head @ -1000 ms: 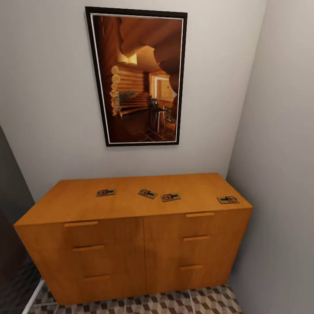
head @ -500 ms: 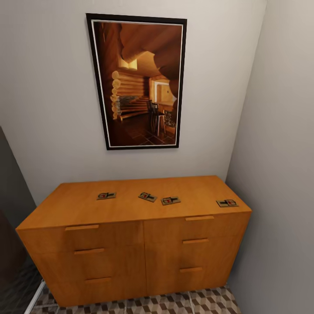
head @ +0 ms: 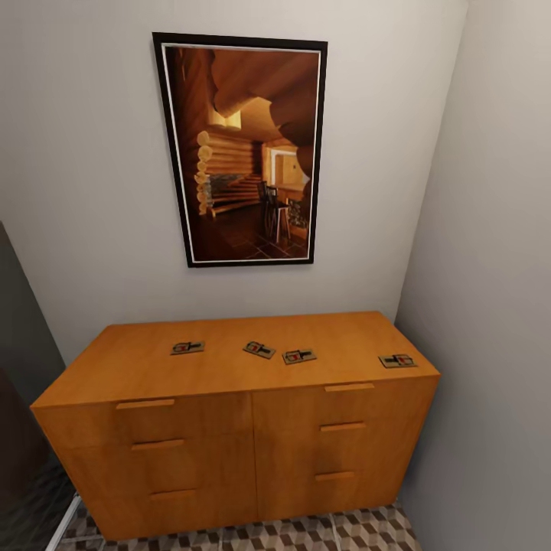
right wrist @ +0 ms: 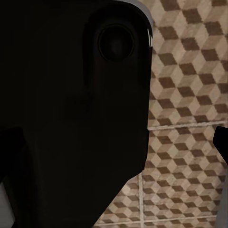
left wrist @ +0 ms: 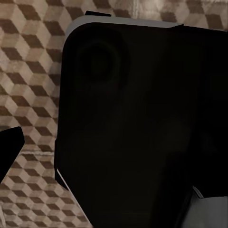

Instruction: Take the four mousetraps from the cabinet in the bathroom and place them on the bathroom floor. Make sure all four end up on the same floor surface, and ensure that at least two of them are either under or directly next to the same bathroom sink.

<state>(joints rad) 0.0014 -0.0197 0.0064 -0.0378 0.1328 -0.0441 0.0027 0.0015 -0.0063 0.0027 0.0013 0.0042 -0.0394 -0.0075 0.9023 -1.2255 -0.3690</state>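
Four mousetraps lie flat on top of the cabinet [head: 229, 428], none touching another. Leftmost mousetrap [head: 187, 347] sits apart; second mousetrap [head: 259, 350] and third mousetrap [head: 299, 356] lie near each other around the middle; fourth mousetrap [head: 398, 360] rests close to the top's right front corner. Each is a small thin wooden board with dark wire and a red mark.

Cabinet: orange-brown wood, smooth grain, two columns of three drawers, matching bar handles. It stands in a corner, right end just beside the pale side wall. Above it hangs a black-framed picture [head: 243, 149] of a log-built interior.

Head view gives only a strip of bathroom floor [head: 306, 532] at the cabinet's foot. Wrist views show the floor more fully: cube-pattern tiles [right wrist: 190, 118] in brown, beige and white with pale grout lines [left wrist: 28, 80]. A large dark rounded robot body [left wrist: 137, 123] blocks much of each wrist view [right wrist: 71, 118].

Fingers: a dark tip pokes in at each wrist view's edge; cannot tell whether spread or pressed together.
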